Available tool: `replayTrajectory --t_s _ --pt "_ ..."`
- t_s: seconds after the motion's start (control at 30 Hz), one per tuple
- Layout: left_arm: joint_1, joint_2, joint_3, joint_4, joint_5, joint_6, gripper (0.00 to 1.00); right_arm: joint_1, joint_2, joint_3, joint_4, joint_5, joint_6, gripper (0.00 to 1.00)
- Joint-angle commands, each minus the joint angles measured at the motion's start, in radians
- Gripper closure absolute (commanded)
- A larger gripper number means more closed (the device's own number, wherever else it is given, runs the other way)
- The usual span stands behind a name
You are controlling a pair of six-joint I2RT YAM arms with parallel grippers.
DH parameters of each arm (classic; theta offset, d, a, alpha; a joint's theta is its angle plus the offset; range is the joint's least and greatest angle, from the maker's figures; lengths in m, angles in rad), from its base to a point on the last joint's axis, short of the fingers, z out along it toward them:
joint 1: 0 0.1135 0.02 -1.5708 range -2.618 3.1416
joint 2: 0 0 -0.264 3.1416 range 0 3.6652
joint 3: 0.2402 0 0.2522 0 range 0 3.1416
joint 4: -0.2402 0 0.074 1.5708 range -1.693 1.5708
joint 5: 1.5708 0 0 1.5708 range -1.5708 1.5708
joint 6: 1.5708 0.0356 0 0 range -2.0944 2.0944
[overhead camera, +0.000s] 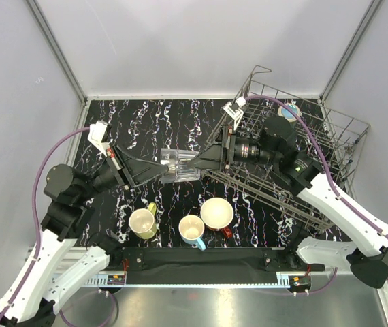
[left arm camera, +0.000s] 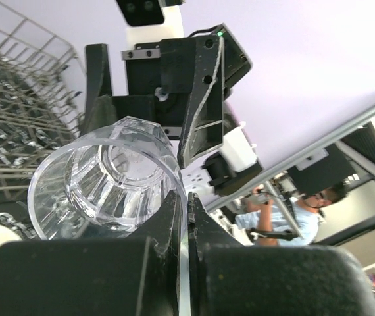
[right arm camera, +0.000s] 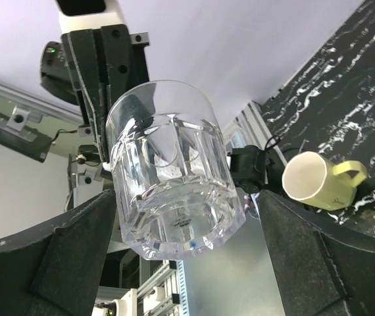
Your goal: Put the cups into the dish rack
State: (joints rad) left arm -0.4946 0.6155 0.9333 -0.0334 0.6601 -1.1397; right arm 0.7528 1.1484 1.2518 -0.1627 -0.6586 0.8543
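Left tool [overhead camera: 161, 173] pinching clear tumbler [overhead camera: 179, 165], right tool [overhead camera: 195, 163] opposite; mugs [overhead camera: 216, 212] near

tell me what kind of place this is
Probably a robotics lab test cell: two robot arms bolted to a marbled table, plain grey walls on metal framing, and a person beyond.

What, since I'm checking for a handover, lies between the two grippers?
The clear tumbler, held in mid-air between the left gripper and the right gripper; the top external view shows it.
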Motion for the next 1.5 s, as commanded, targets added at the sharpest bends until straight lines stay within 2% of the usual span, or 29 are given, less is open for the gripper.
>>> replayTrajectory --t_s 0.0,0.23,0.33,0.43,0.47,0.53,0.6,0.67,0.73,0.77,0.83,0.87,0.93,0.97,1.0,1.07,1.1,1.13,1.17,1.2,1.27,1.37,1.47 --pt "-0.001 0.000 0.004 0.237 0.047 -0.103 1.00 0.014 -0.007 -0.049 0.104 -0.022 0.035 0.05" --pt "0.001 -0.008 -0.033 0.227 0.029 -0.117 1.00 0.026 -0.038 -0.101 0.245 -0.041 0.130 0.10" --pt "-0.002 -0.007 -0.073 0.239 0.032 -0.118 1.00 0.031 -0.033 -0.098 0.259 -0.056 0.143 0.27" --pt "-0.001 0.006 -0.088 0.201 0.041 -0.080 1.00 0.036 -0.023 -0.089 0.262 -0.047 0.141 0.54" --pt "-0.001 0.006 -0.084 0.163 0.039 -0.069 1.00 0.037 -0.022 -0.084 0.262 -0.041 0.138 0.74" --pt "-0.002 0.007 -0.080 0.132 0.041 -0.039 1.00 0.037 -0.019 -0.074 0.261 -0.032 0.132 0.88" --pt "-0.002 0.004 -0.059 0.058 0.024 -0.006 0.94 0.037 -0.018 -0.069 0.252 -0.015 0.123 1.00" --pt "-0.002 0.001 -0.025 -0.035 0.009 0.052 0.78 0.037 -0.022 -0.061 0.229 0.007 0.112 1.00" --pt "-0.004 -0.003 -0.007 -0.089 -0.020 0.115 0.56 0.037 -0.024 -0.054 0.195 0.042 0.097 1.00" --pt "-0.004 -0.008 0.013 -0.153 -0.033 0.138 0.40 0.039 -0.026 -0.051 0.178 0.059 0.094 1.00" --pt "-0.005 -0.010 0.031 -0.221 -0.069 0.199 0.15 0.037 -0.023 -0.037 0.117 0.102 0.084 1.00" --pt "-0.005 -0.004 0.059 -0.308 -0.085 0.221 0.01 0.037 -0.019 -0.028 0.097 0.134 0.080 1.00" --pt "-0.005 0.009 0.091 -0.396 -0.134 0.299 0.01 0.037 -0.009 0.019 -0.012 0.192 0.051 1.00" --pt "-0.004 0.022 0.135 -0.516 -0.166 0.332 0.01 0.037 -0.006 0.047 -0.070 0.233 0.037 1.00" --pt "-0.004 0.030 0.162 -0.581 -0.263 0.398 0.01 0.037 0.002 0.081 -0.213 0.337 0.010 1.00" --pt "-0.005 0.052 0.221 -0.737 -0.380 0.457 0.01 0.036 0.039 0.208 -0.364 0.524 -0.011 1.00" --pt "-0.004 0.056 0.232 -0.773 -0.484 0.480 0.01 0.034 0.060 0.263 -0.526 0.590 -0.043 1.00" --pt "-0.004 0.055 0.239 -0.793 -0.522 0.518 0.01 0.030 0.109 0.384 -0.613 0.658 -0.050 1.00" --pt "-0.005 0.055 0.237 -0.806 -0.545 0.534 0.01 0.029 0.135 0.444 -0.699 0.826 -0.057 1.00" --pt "-0.004 0.053 0.236 -0.804 -0.557 0.563 0.01 0.022 0.158 0.545 -0.833 0.893 -0.064 1.00" --pt "-0.004 0.052 0.230 -0.793 -0.547 0.577 0.01 -0.050 0.214 0.619 -0.973 1.000 -0.069 1.00" --pt "-0.004 0.040 0.210 -0.768 -0.528 0.584 0.01 -0.198 0.254 0.679 -1.021 0.967 -0.098 1.00" --pt "-0.004 0.032 0.199 -0.755 -0.518 0.594 0.01 -0.274 0.318 0.742 -1.060 0.968 -0.158 1.00"
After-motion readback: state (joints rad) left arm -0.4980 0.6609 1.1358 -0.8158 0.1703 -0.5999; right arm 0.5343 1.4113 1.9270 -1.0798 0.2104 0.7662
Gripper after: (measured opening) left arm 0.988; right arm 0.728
